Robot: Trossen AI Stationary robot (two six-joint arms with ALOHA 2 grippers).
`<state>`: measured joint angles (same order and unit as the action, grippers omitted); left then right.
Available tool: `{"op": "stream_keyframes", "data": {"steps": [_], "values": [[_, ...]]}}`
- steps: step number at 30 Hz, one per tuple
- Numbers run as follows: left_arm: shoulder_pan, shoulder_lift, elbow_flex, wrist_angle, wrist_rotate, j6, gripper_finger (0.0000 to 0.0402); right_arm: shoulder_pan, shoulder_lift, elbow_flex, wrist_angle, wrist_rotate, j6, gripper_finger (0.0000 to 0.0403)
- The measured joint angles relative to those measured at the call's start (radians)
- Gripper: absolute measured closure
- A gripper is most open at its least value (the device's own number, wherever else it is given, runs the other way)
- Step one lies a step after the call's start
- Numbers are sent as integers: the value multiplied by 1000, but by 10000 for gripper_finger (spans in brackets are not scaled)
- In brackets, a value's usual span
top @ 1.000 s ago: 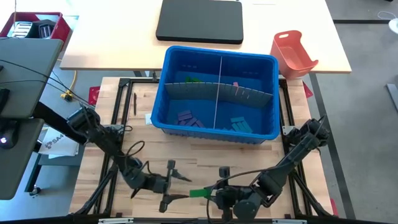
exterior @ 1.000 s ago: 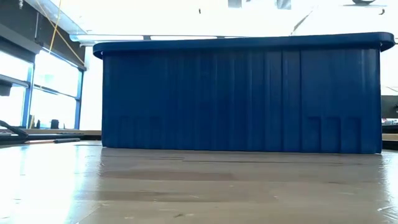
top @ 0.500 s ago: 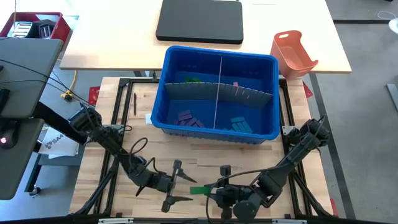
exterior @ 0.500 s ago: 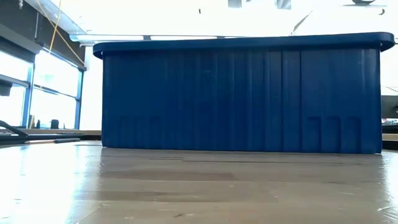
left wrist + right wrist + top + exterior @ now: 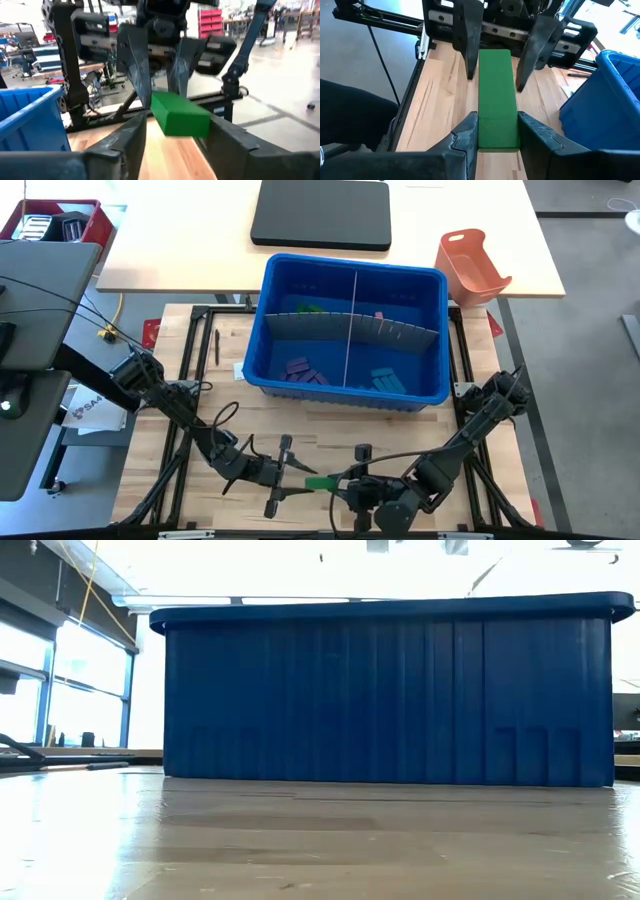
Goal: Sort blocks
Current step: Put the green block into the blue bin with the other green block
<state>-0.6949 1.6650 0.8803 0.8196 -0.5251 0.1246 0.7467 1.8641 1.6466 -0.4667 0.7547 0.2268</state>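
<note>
Green block (image 5: 495, 105) clamped in right gripper (image 5: 496, 131), far end between left gripper (image 5: 283, 472) (fingers spread, not touching)

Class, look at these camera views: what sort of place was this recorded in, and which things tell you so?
Probably a robotics lab or workshop. Two robot arms work at a framed wooden table holding a blue bin of sorted blocks, and the left wrist view shows red parts bins and workbenches across an open floor.

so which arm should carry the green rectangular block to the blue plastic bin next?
Probably left. The right gripper is shut on one end of the green rectangular block; the left gripper brackets the other end, fingers apart. The bin's green pieces lie in its rear-left compartment.
</note>
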Motion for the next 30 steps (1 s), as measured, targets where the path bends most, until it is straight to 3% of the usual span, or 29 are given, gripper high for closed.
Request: {"op": "stream_keyframes", "data": {"steps": [10, 13, 18, 30], "values": [[1, 0, -2, 11, -8, -4, 306, 1, -1, 0, 0, 43, 20, 287], [1, 0, -1, 20, 0, 0, 307, 1, 0, 0, -11, 47, 34, 274], [1, -1, 0, 18, -10, 0, 307, 2, 0, 0, -20, 36, 34, 312], [28, -1, -1, -70, -70, -70, 290, -23, 19, 0, -89, 22, 84, 312]]}}
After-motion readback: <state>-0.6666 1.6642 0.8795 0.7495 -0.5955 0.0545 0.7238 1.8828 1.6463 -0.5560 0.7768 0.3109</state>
